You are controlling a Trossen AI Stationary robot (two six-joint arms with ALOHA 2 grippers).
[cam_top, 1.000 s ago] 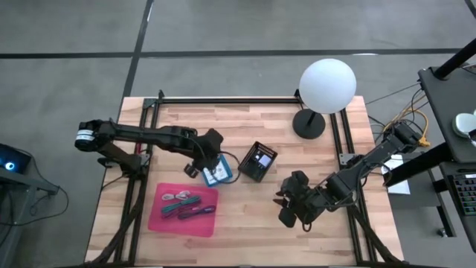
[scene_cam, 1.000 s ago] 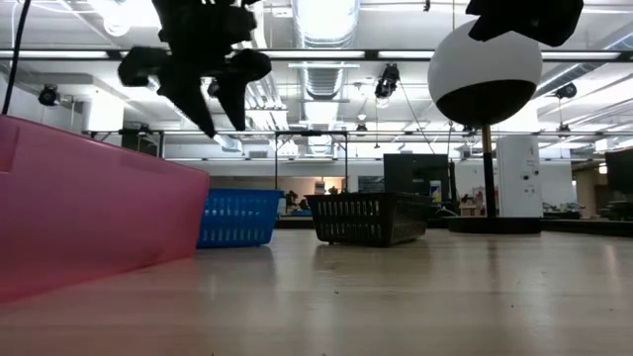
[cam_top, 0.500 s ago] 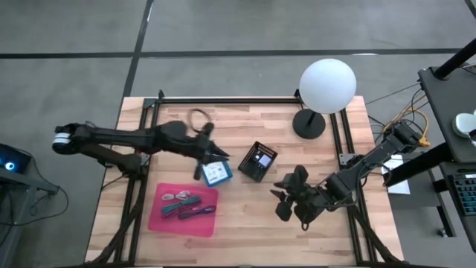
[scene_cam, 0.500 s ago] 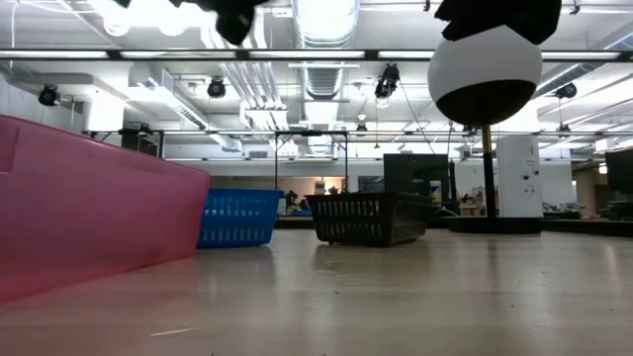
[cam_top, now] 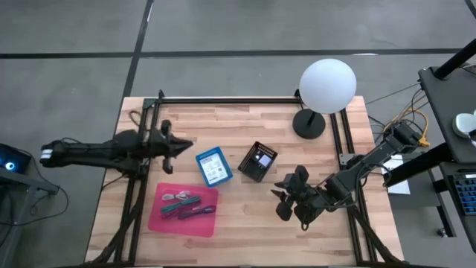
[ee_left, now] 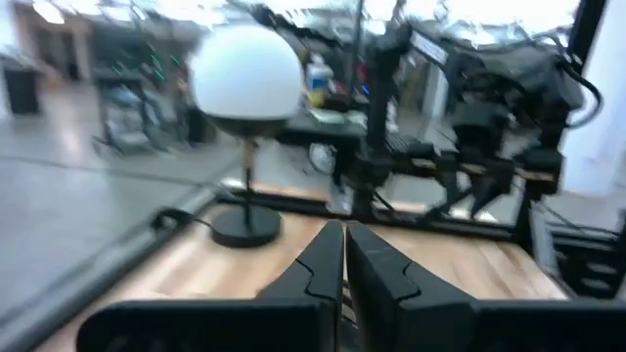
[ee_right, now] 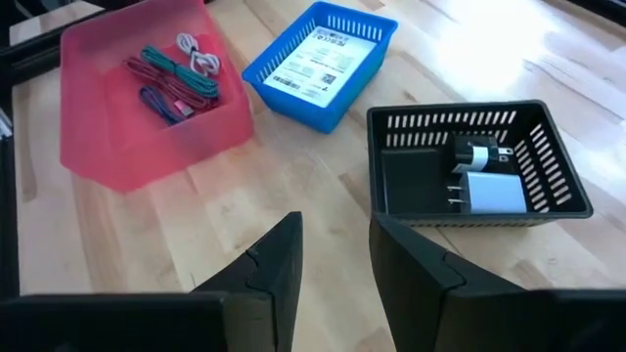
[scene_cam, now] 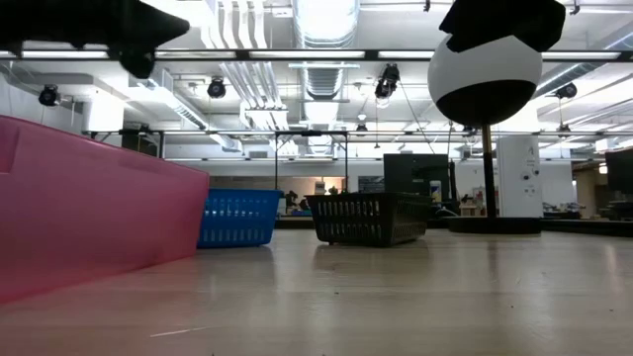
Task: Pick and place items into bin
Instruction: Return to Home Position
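My left gripper (cam_top: 182, 146) is shut, holds nothing and points level toward the table's right, drawn back near the left edge; its fingertips (ee_left: 344, 262) meet in the left wrist view. My right gripper (cam_top: 285, 201) hovers open and empty at the near right, its fingers (ee_right: 277, 262) pointing down toward the baskets. A pink tray (cam_top: 158, 216) holds teal, purple and white cords (ee_right: 174, 76). The blue basket (cam_top: 213, 166) holds a white printed card. The black basket (cam_top: 257, 161) holds white and dark plug adapters (ee_right: 479, 176). All three stand flat on the table.
A white globe lamp (cam_top: 326, 85) stands on its black foot (cam_top: 309, 123) at the far right. A black frame (cam_top: 223, 99) runs along the table's far and side edges. Bare wood lies between the baskets and the near edge.
My left gripper has drawn back from above the blue basket toward the table's left edge, tipped from pointing down to level, and shut. My right gripper has stayed in place, its wrist turning slightly.
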